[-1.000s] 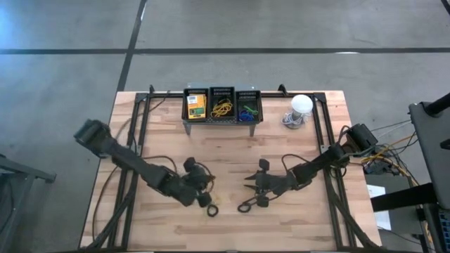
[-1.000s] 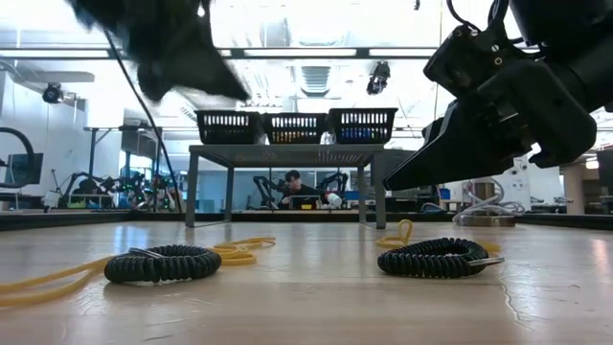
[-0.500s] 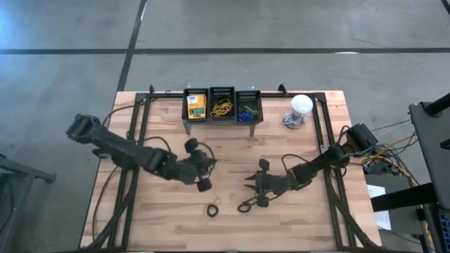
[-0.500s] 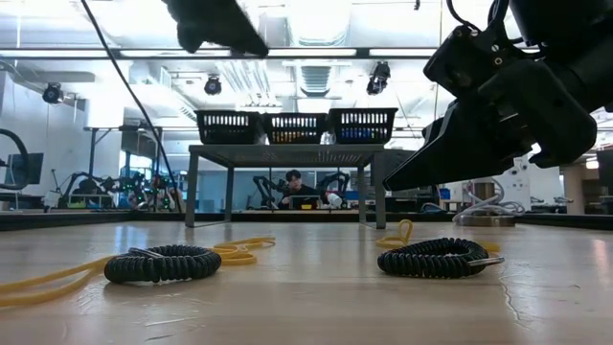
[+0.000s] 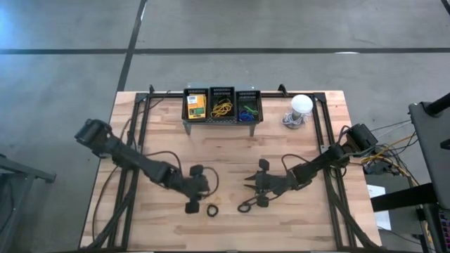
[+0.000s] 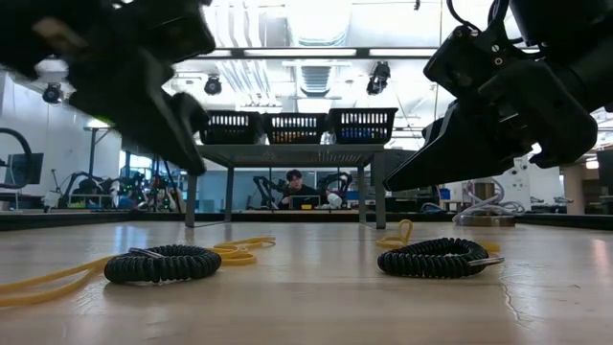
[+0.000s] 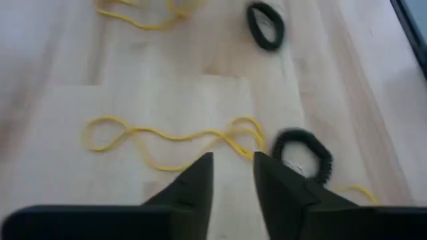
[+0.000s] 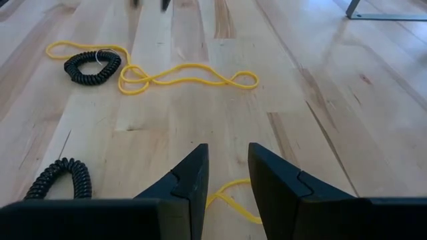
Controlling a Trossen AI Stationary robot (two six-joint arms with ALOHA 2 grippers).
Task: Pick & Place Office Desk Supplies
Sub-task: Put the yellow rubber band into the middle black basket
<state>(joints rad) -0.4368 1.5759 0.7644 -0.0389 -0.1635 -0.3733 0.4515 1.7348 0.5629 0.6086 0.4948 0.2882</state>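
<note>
Two black coiled bands lie on the wooden table near its front edge, one [image 5: 211, 209] left of the other [image 5: 244, 206]. Thin yellow rubber bands [image 7: 173, 137] [image 8: 187, 77] lie flat beside them. My left gripper [image 7: 233, 173] hovers open over one yellow band, next to the left coil [image 7: 303, 155]. My right gripper [image 8: 228, 173] is open above another yellow band [image 8: 230, 197], with the right coil [image 8: 63, 177] beside it. In the low view both coils [image 6: 163, 264] [image 6: 436, 257] rest on the table and both grippers [image 6: 144, 86] [image 6: 479, 105] stand above them.
Three black baskets [image 5: 222, 105] stand on a grey shelf at the table's far edge, holding a yellow crayon box [image 5: 195, 105], yellow bands and green items. A white bulb-like object [image 5: 301, 105] sits at the far right. Black frame rails [image 5: 140, 133] run along both table sides.
My left gripper rose and swung toward the far edge, then came back down toward the near edge beside the left coil. The coils and bands have stayed where they lay.
</note>
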